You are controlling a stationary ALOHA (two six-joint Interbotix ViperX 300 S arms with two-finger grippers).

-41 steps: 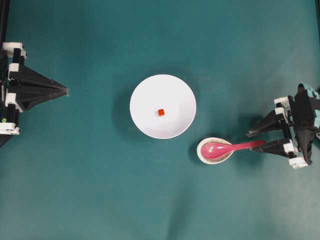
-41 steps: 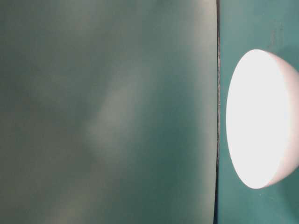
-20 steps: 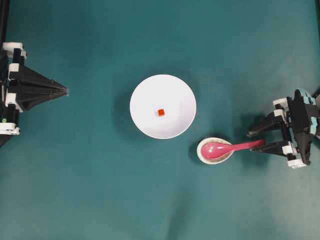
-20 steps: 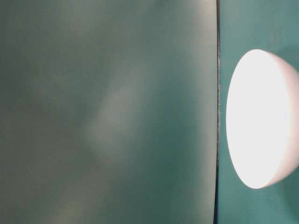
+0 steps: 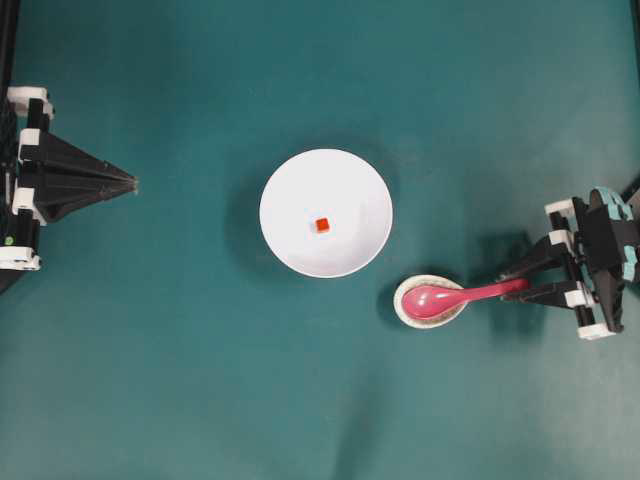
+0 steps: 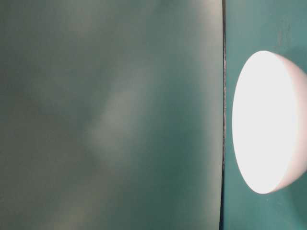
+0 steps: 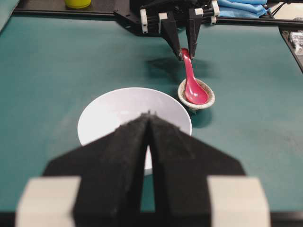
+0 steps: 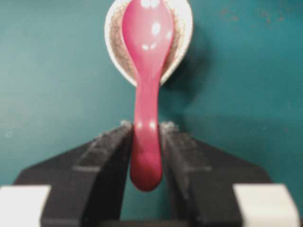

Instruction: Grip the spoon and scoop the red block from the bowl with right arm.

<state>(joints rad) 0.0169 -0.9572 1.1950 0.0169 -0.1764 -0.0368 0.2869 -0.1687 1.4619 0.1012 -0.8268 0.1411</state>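
The grip on the spoon is the step in hand: the right pincer straddles its handle end, fingers narrowed almost onto it, though firm pinching cannot be confirmed. The scoop rests in a small speckled dish beside the white bowl, where the red block lies. Next it likely must clamp, lift and swing toward the bowl.

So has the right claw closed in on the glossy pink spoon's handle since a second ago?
Yes. The right claw has narrowed around the glossy pink spoon handle; the spoon hasn't shifted in its speckled dish.
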